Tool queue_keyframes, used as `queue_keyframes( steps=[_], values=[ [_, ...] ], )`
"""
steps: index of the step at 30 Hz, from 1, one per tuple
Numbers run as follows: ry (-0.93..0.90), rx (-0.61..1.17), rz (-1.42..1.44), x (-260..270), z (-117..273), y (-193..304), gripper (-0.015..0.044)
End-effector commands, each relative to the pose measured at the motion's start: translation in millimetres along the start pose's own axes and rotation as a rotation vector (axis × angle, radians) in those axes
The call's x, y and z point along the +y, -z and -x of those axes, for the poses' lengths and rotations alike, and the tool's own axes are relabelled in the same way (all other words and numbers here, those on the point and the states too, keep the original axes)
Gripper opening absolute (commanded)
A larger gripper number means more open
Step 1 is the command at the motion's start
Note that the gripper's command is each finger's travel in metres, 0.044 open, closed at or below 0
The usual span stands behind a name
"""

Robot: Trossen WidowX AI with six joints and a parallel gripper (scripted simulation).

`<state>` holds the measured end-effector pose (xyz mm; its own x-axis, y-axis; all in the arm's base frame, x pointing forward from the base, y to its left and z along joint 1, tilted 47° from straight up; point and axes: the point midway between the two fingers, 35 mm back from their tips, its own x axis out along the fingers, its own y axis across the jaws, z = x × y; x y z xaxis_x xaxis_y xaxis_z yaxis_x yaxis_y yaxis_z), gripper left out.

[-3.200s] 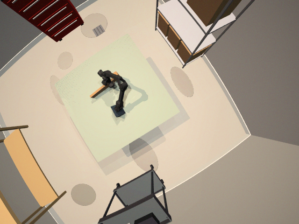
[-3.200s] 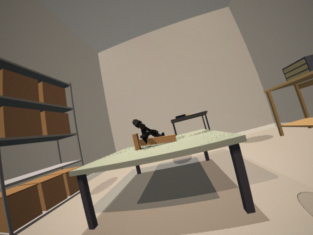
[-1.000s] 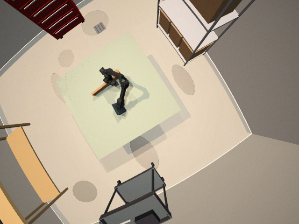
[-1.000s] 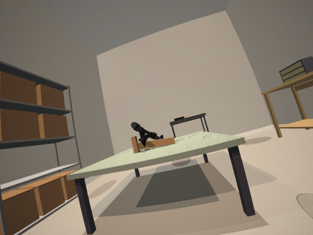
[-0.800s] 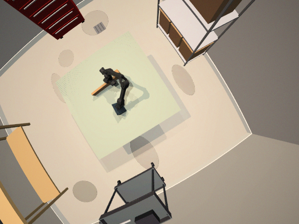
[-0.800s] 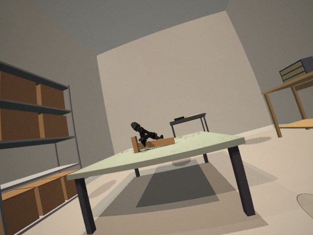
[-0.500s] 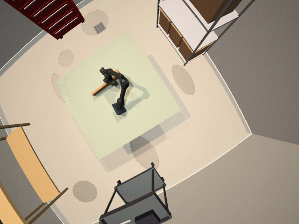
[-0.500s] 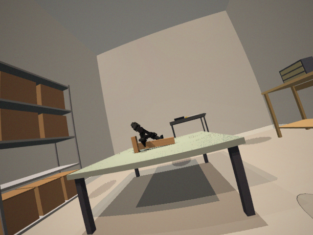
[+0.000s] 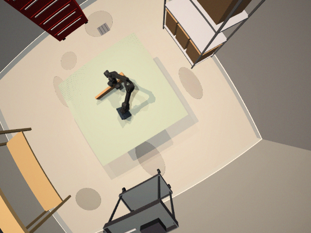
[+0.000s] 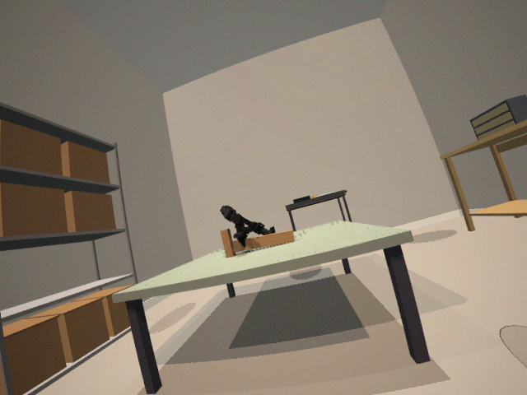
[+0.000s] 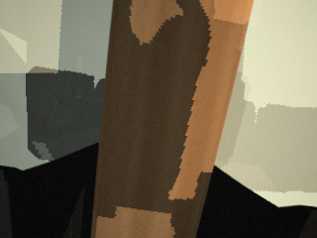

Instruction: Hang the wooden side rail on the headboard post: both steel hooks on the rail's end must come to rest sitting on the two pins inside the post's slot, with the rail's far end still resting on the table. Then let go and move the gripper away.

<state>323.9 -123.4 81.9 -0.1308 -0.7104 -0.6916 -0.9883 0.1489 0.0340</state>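
Here, the rail (image 9: 103,92) (image 10: 278,239) (image 11: 149,109) sits on or just above the table (image 9: 140,110) (image 10: 340,238), its long axis running toward the post (image 10: 226,243); your gripper (image 9: 114,84) (image 10: 242,241) (image 11: 150,151) grasps it nearer the post end. You can't make out hooks, pins or slot.

Hooks, pins and slot: too small or hidden to resolve at the post (image 10: 227,243). Rail (image 9: 102,92) (image 10: 274,240) (image 11: 149,124): partly covered by the arm (image 9: 127,96) (image 10: 239,220) from above; both ends cropped in the wrist view.
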Motion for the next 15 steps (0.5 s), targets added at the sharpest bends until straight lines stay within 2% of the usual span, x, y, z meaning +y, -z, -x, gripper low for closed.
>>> queue_keyframes(
  steps=[1,8,15],
  values=[
    [0.006,0.009,-0.001,-0.9,-0.6,1.1,0.0],
    [0.006,0.01,-0.001,-0.9,-1.7,1.2,0.0],
    [0.001,0.0,0.001,0.1,-0.3,-0.3,0.0184]
  ],
)
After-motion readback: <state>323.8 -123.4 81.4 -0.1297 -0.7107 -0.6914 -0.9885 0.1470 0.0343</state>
